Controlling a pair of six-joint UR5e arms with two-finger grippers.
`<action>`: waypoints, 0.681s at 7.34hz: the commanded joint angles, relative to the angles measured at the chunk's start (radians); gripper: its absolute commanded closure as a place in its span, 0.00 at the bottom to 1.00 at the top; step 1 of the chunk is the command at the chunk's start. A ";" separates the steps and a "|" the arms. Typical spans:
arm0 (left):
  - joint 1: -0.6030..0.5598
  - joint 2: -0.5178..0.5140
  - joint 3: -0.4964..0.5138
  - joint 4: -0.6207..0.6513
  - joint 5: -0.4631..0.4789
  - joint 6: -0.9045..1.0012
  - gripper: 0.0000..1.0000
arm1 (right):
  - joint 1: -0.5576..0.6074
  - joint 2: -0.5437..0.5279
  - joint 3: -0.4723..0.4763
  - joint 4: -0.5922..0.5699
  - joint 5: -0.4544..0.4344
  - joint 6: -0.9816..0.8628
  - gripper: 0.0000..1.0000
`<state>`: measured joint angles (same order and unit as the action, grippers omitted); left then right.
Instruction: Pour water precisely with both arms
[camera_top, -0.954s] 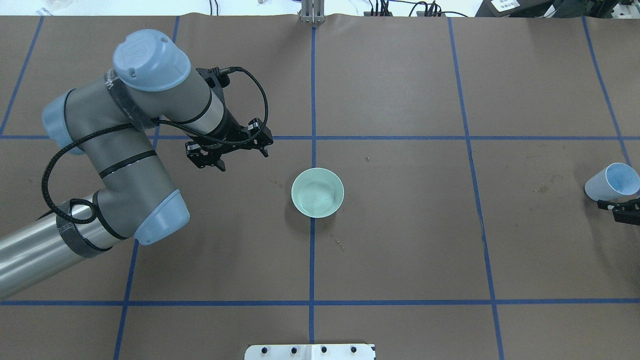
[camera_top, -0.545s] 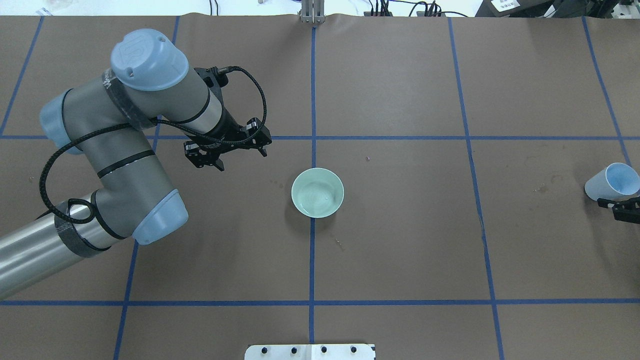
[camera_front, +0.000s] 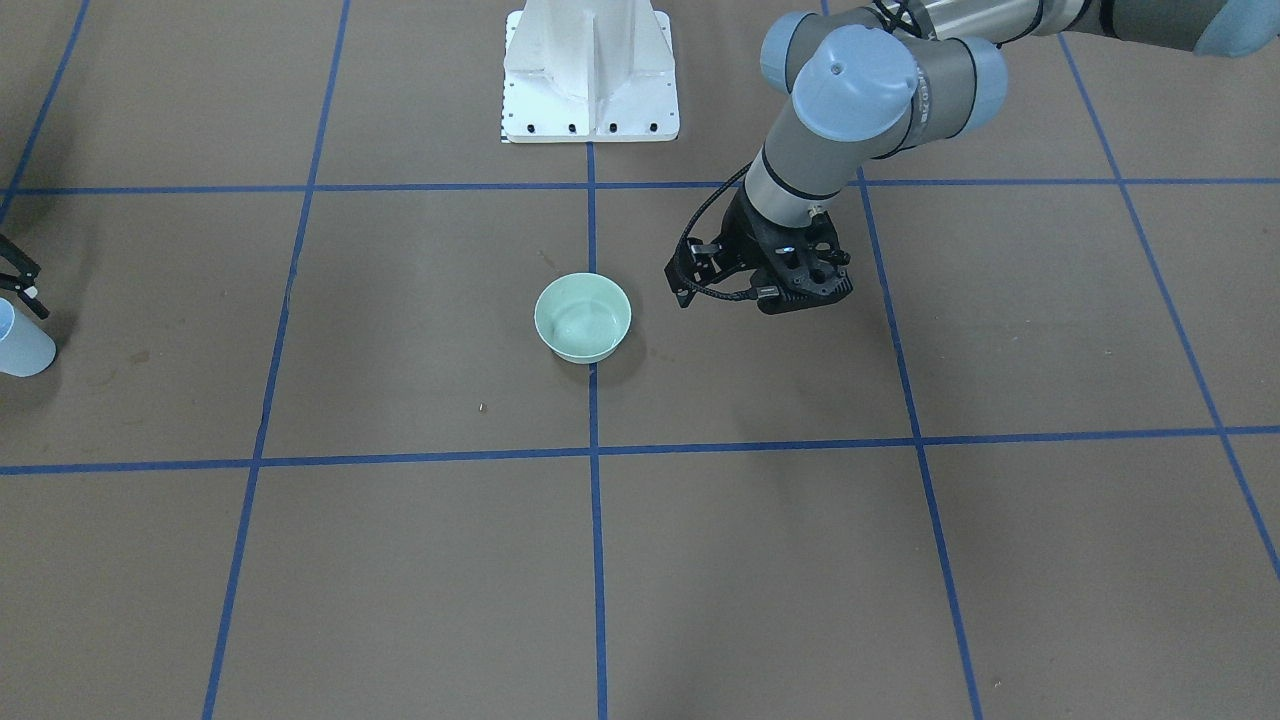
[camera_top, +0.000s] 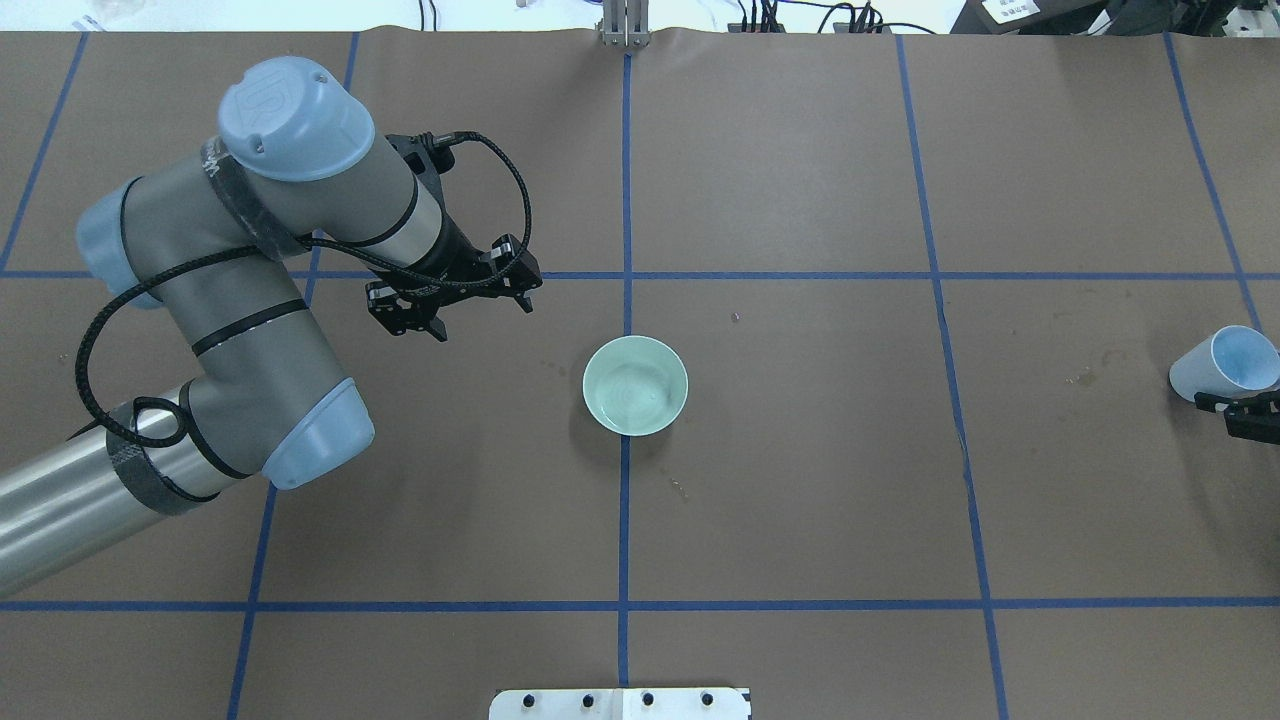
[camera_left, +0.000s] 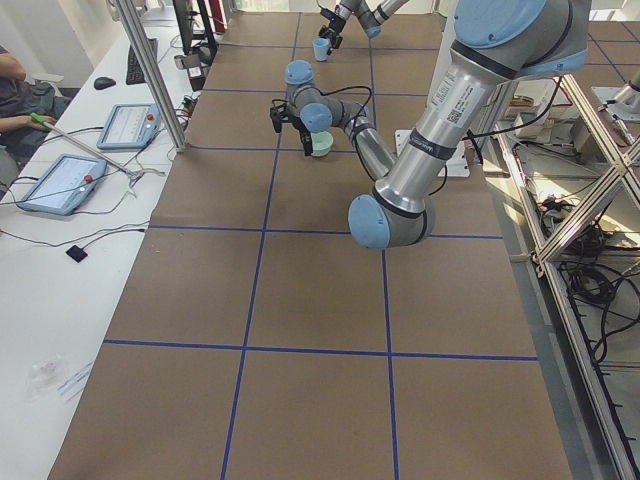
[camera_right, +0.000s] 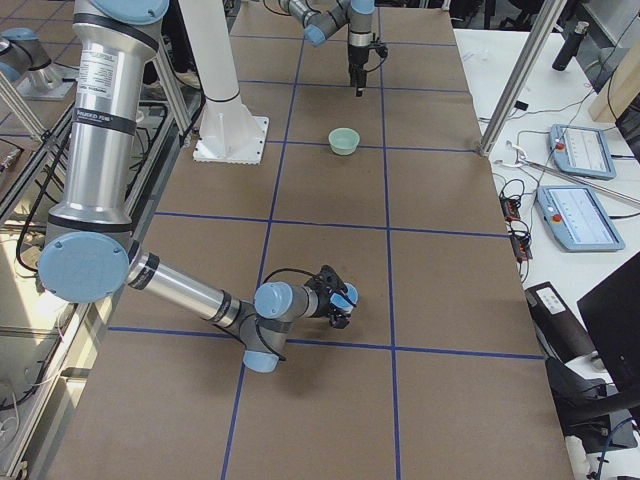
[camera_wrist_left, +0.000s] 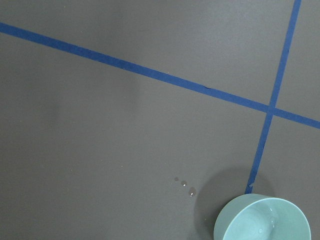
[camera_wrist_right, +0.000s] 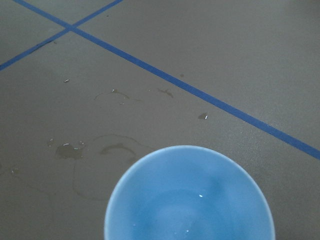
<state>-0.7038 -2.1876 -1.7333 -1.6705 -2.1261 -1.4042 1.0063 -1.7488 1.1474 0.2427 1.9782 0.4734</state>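
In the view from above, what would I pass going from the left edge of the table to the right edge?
left arm → left gripper → pale green bowl → blue cup, upright at the right edge

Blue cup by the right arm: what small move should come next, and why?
Probably settle the right gripper around the blue cup and close it. The right gripper is at the cup far out to the side, well apart from the bowl, and the right wrist view shows glints of water inside it. Whether the jaws are clamped cannot be told.
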 joint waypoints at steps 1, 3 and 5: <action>-0.003 0.000 0.000 0.000 0.000 0.001 0.00 | 0.000 0.000 -0.003 0.024 -0.007 0.001 0.04; -0.003 0.002 0.000 0.000 0.000 0.001 0.00 | 0.000 0.002 -0.003 0.027 -0.009 0.001 0.04; -0.003 0.002 -0.003 0.005 0.000 0.001 0.00 | 0.000 0.002 -0.003 0.032 -0.016 0.002 0.11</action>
<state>-0.7071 -2.1860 -1.7349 -1.6695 -2.1261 -1.4036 1.0063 -1.7475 1.1444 0.2732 1.9650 0.4743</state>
